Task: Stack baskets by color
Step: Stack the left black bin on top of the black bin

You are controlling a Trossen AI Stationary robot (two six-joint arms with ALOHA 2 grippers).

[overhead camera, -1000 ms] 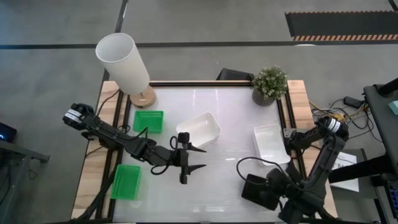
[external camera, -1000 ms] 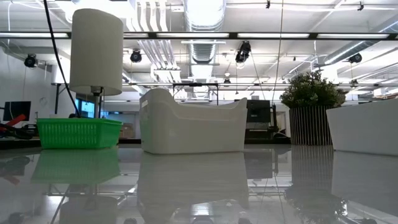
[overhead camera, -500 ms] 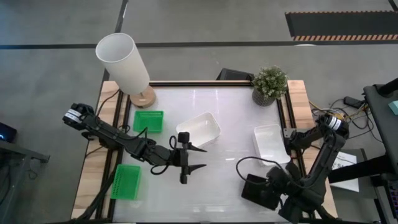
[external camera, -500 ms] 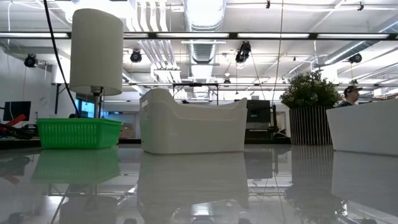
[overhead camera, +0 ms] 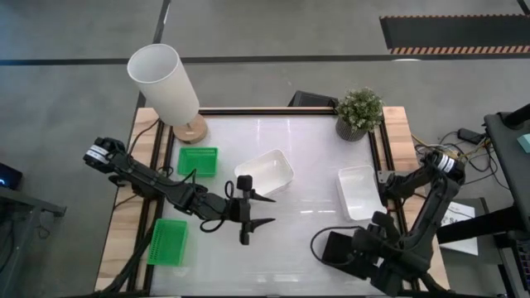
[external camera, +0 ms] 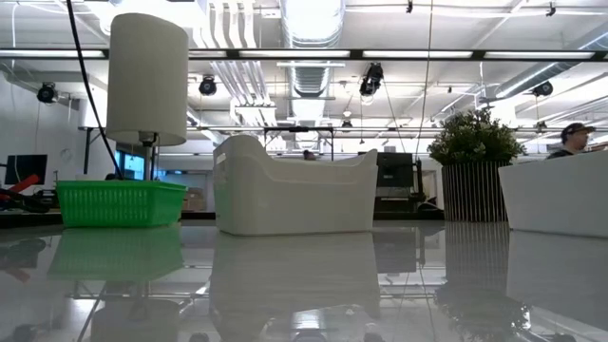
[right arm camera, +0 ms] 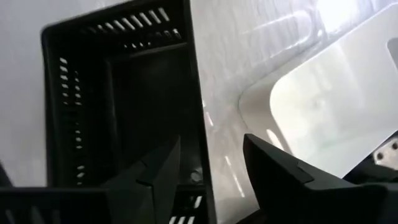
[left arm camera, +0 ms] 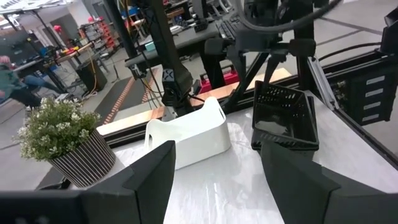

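A black mesh basket (overhead camera: 338, 248) sits near the front right and seems to rest inside another black one (left arm camera: 285, 138). My right gripper (right arm camera: 212, 138) points down over it, open. One finger is above the basket's inside and one above the table outside its side wall (right arm camera: 198, 112), and neither touches it. My left gripper (overhead camera: 263, 210) hovers open at mid-table, just in front of a tilted white basket (overhead camera: 265, 171). A second white basket (overhead camera: 358, 192) lies at the right. Two green baskets (overhead camera: 198, 161) (overhead camera: 168, 241) lie at the left.
A lamp with a tall white shade (overhead camera: 164, 83) stands at the far left corner. A potted plant (overhead camera: 358, 112) stands at the far right. Cables and the right arm's base crowd the right edge. A person (external camera: 575, 138) shows in the room behind.
My right arm's wrist has rolled above the black basket at the front right and kept roughly its place. The baskets stay where they were. A person has walked into the low view's far right.
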